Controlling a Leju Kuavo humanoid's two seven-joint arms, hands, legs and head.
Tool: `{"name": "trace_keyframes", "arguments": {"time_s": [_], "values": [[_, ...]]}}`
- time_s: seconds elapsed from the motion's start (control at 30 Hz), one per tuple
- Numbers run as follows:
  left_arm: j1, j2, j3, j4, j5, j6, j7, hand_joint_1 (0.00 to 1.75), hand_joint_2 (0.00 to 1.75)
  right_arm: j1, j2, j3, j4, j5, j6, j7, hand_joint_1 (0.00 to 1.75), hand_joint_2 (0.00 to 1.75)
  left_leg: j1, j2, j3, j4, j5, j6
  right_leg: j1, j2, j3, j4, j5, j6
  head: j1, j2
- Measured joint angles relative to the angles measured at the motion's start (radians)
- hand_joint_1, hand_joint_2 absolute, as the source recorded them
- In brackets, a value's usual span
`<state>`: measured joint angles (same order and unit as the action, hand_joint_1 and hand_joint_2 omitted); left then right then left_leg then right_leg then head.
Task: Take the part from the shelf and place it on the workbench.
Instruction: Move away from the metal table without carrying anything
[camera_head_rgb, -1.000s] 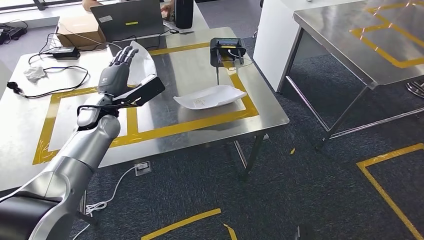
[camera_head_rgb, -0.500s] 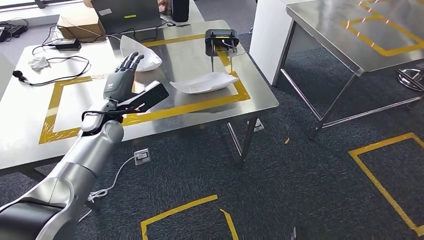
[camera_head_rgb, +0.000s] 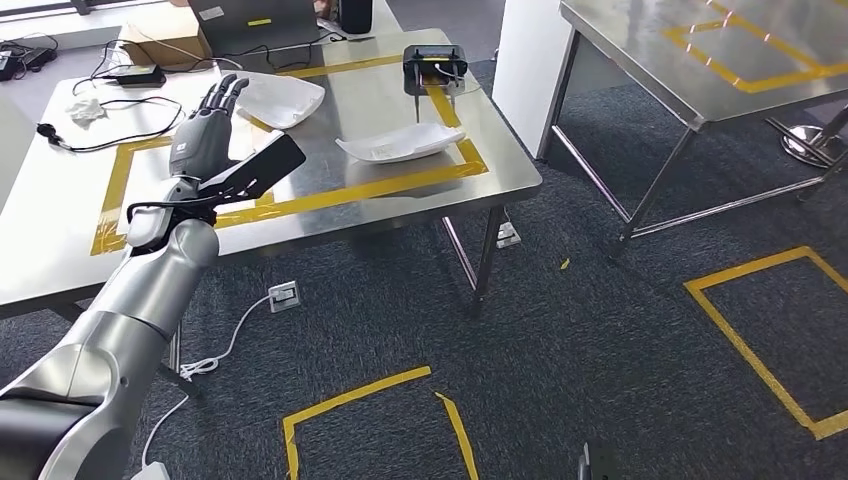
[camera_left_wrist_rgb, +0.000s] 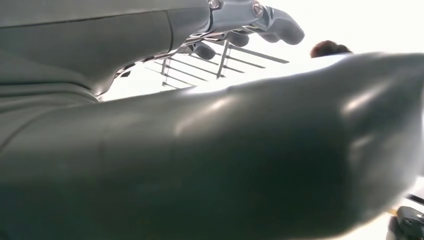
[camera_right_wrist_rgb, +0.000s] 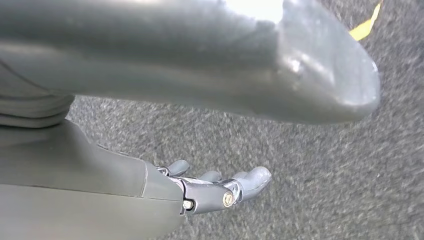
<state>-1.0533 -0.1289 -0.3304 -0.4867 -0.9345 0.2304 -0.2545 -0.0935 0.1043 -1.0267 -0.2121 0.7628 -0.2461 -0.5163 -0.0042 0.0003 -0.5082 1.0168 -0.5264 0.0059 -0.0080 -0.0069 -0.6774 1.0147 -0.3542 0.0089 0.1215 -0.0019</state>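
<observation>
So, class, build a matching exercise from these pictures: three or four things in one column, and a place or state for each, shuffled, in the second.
Things:
1. robot's left hand
2. flat white moulded part
3. small black device
4. brown cardboard box

Places or states:
A. far left of the steel table, beside the laptop
B. raised over the table, fingers straight, holding nothing
C. on the yellow tape at the far edge
D. inside the yellow tape rectangle, near the right corner

Pairs: 1-B, 2-D, 3-C, 4-A

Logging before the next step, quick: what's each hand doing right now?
Left hand: open, fingers straight, holding nothing.
Right hand: open, empty, hanging above the carpet.
</observation>
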Motion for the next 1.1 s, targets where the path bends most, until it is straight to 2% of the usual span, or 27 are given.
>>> {"name": "trace_keyframes", "arguments": {"time_s": [0.03,0.07,0.1,0.17,0.2,0.23,0.27,0.3,0.33,0.37,0.4,0.43,0.5,0.53,0.57,0.6,0.67,0.7,0.73,0.77,0.8,0.83,0.9,0.93,1.03,1.07,1.1], "values": [[0.000,0.002,0.001,0.000,0.001,0.000,0.000,0.00,0.00,0.000,0.000,0.000,0.000,0.002,0.001,0.000,0.00,0.00,0.001,0.001,-0.006,-0.001,0.009,0.008,-0.001,0.001,-0.006,0.006,-0.008,0.006,-0.002,0.000],[0.000,0.004,0.002,0.000,0.001,0.000,0.000,0.00,0.00,0.000,0.000,0.000,0.000,0.002,0.002,0.000,0.00,0.00,0.004,0.003,-0.014,-0.003,0.021,0.016,-0.003,0.002,-0.017,0.027,-0.035,0.012,-0.004,0.000],[0.000,0.004,0.003,0.000,0.001,0.000,0.000,0.00,0.00,0.000,0.000,0.000,0.000,0.002,0.003,0.000,0.00,0.00,0.006,0.003,-0.025,-0.004,0.033,0.022,-0.004,0.003,-0.033,0.069,-0.077,0.017,-0.005,0.000],[0.001,0.005,0.003,0.000,0.001,0.001,0.000,0.00,0.00,-0.002,0.000,0.000,0.000,0.003,0.003,0.000,0.00,0.00,0.007,0.003,-0.053,-0.002,0.057,0.026,-0.006,0.005,-0.074,0.202,-0.170,0.025,-0.004,0.000],[0.004,0.006,0.003,0.000,0.001,0.001,0.000,0.00,0.00,-0.003,0.000,0.000,0.000,0.003,0.003,0.000,0.00,0.00,0.007,0.003,-0.069,0.001,0.067,0.025,-0.007,0.005,-0.087,0.260,-0.192,0.028,-0.004,0.000],[0.006,0.008,0.003,0.000,0.001,0.001,0.000,0.00,0.00,-0.003,0.000,0.000,0.000,0.004,0.003,0.000,0.00,0.00,0.007,0.003,-0.083,0.004,0.076,0.023,-0.007,0.005,-0.085,0.292,-0.192,0.030,-0.004,0.000],[0.009,0.009,0.003,0.000,0.001,0.000,0.000,0.00,0.00,-0.003,0.000,0.000,0.000,0.005,0.003,0.000,0.00,0.00,0.008,0.003,-0.097,0.008,0.083,0.021,-0.008,0.004,-0.065,0.286,-0.174,0.031,-0.004,0.000],[0.010,0.010,0.003,0.000,0.001,0.000,0.000,0.00,0.00,-0.004,0.000,0.001,0.000,0.005,0.003,0.000,0.00,0.00,0.008,0.004,-0.110,0.012,0.090,0.018,-0.009,0.004,-0.025,0.242,-0.149,0.030,-0.004,0.000],[0.011,0.011,0.004,-0.002,0.001,0.000,0.000,0.00,0.00,-0.004,0.000,0.001,0.000,0.005,0.003,-0.001,0.00,0.00,0.009,0.004,-0.121,0.017,0.096,0.014,-0.010,0.004,0.026,0.173,-0.139,0.028,-0.004,0.000],[0.011,0.013,0.004,-0.004,0.001,0.000,0.000,0.00,0.00,-0.005,0.000,0.001,0.000,0.004,0.003,-0.002,0.00,0.00,0.009,0.004,-0.130,0.021,0.102,0.009,-0.008,0.005,0.073,0.106,-0.136,0.023,-0.005,0.000],[0.011,0.014,0.004,-0.007,0.001,0.000,0.000,0.00,0.00,-0.006,-0.001,0.001,0.000,0.002,0.002,-0.004,0.00,0.00,0.008,0.005,-0.135,0.023,0.107,0.003,-0.005,0.006,0.105,0.055,-0.139,0.017,-0.005,0.000],[0.011,0.015,0.004,-0.009,0.001,0.000,0.000,0.00,0.00,-0.006,-0.001,0.001,0.000,-0.002,0.002,-0.006,0.00,0.00,0.008,0.005,-0.138,0.023,0.114,-0.004,-0.002,0.008,0.120,0.028,-0.147,0.010,-0.005,0.000],[0.013,0.017,0.004,-0.010,0.002,0.000,-0.002,0.00,0.00,-0.005,-0.002,0.000,0.000,-0.010,-0.001,-0.010,0.00,0.00,0.007,0.005,-0.140,0.019,0.126,-0.017,0.000,0.009,0.116,0.019,-0.138,-0.006,-0.004,0.000],[0.014,0.020,0.004,-0.010,0.004,0.000,-0.004,0.00,0.00,-0.005,-0.003,0.000,0.000,-0.013,-0.004,-0.011,0.00,0.00,0.008,0.004,-0.145,0.022,0.122,-0.022,-0.002,0.008,0.112,0.016,-0.130,-0.015,-0.005,0.000],[0.015,0.023,0.005,-0.010,0.005,0.000,-0.005,0.00,0.00,-0.004,-0.004,-0.001,0.000,-0.017,-0.007,-0.012,0.00,0.00,0.008,0.003,-0.155,0.038,0.104,-0.027,-0.004,0.007,0.105,0.012,-0.121,-0.024,-0.006,0.000],[0.016,0.026,0.005,-0.011,0.006,0.000,-0.006,0.00,0.00,-0.004,-0.005,-0.002,0.000,-0.019,-0.009,-0.013,0.00,0.00,0.009,0.002,-0.170,0.074,0.072,-0.031,-0.006,0.005,0.097,0.008,-0.111,-0.031,-0.009,0.000],[0.021,0.029,0.005,-0.010,0.007,0.000,-0.008,0.00,0.00,-0.003,-0.007,-0.003,0.000,-0.022,-0.013,-0.014,0.00,0.00,0.010,0.001,-0.211,0.198,-0.014,-0.037,-0.005,0.004,0.076,0.008,-0.093,-0.038,-0.013,0.000],[0.025,0.030,0.005,-0.010,0.007,0.000,-0.008,0.00,0.00,-0.002,-0.008,-0.003,0.000,-0.023,-0.013,-0.014,0.00,0.00,0.010,0.001,-0.225,0.257,-0.042,-0.039,-0.005,0.004,0.064,0.009,-0.084,-0.038,-0.014,0.000],[0.029,0.031,0.005,-0.010,0.007,0.000,-0.009,0.00,0.00,-0.001,-0.008,-0.003,0.000,-0.024,-0.013,-0.014,0.00,0.00,0.010,0.001,-0.226,0.292,-0.051,-0.040,-0.004,0.004,0.052,0.009,-0.075,-0.038,-0.014,0.000],[0.033,0.032,0.005,-0.009,0.008,0.000,-0.009,0.00,0.00,0.001,-0.008,-0.003,0.000,-0.025,-0.013,-0.014,0.00,0.00,0.010,0.001,-0.210,0.292,-0.041,-0.039,-0.004,0.005,0.041,0.010,-0.066,-0.037,-0.014,0.000],[0.035,0.032,0.005,-0.010,0.008,0.000,-0.009,0.00,0.00,0.002,-0.008,-0.003,0.000,-0.026,-0.013,-0.014,0.00,0.00,0.010,0.001,-0.174,0.250,-0.018,-0.036,-0.003,0.006,0.031,0.011,-0.058,-0.036,-0.014,0.000],[0.036,0.033,0.005,-0.011,0.008,0.000,-0.009,0.00,0.00,0.003,-0.008,-0.003,0.000,-0.026,-0.013,-0.014,0.00,0.00,0.009,0.000,-0.124,0.182,0.001,-0.031,-0.003,0.006,0.022,0.013,-0.051,-0.033,-0.014,0.000],[0.035,0.032,0.005,-0.017,0.008,0.001,-0.009,0.00,0.00,0.003,-0.008,-0.003,0.000,-0.027,-0.013,-0.014,0.00,0.00,0.005,0.000,-0.040,0.057,0.011,-0.022,-0.002,0.007,0.010,0.016,-0.037,-0.023,-0.013,0.000],[0.035,0.032,0.005,-0.019,0.008,0.001,-0.010,0.00,0.00,0.003,-0.008,-0.004,0.000,-0.027,-0.013,-0.014,0.00,0.00,0.003,0.000,-0.023,0.026,0.005,-0.017,-0.001,0.007,0.008,0.016,-0.031,-0.017,-0.015,0.000],[0.034,0.032,0.005,-0.020,0.009,0.001,-0.010,0.00,0.00,0.005,-0.009,-0.004,0.000,-0.027,-0.013,-0.015,0.00,0.00,0.001,0.001,-0.031,0.011,0.017,0.003,-0.003,0.007,0.004,0.012,-0.019,0.005,-0.021,0.000],[0.034,0.031,0.005,-0.021,0.009,0.001,-0.009,0.00,0.00,0.006,-0.010,-0.004,0.000,-0.027,-0.013,-0.014,0.00,0.00,0.003,0.002,-0.036,0.007,0.028,0.012,-0.004,0.008,-0.003,0.023,-0.035,0.012,-0.022,0.000],[0.034,0.029,0.005,-0.021,0.009,0.001,-0.009,0.00,0.00,0.007,-0.010,-0.004,0.000,-0.027,-0.013,-0.014,0.00,0.00,0.006,0.003,-0.043,0.003,0.040,0.019,-0.005,0.008,-0.016,0.053,-0.067,0.018,-0.023,0.000]]}}
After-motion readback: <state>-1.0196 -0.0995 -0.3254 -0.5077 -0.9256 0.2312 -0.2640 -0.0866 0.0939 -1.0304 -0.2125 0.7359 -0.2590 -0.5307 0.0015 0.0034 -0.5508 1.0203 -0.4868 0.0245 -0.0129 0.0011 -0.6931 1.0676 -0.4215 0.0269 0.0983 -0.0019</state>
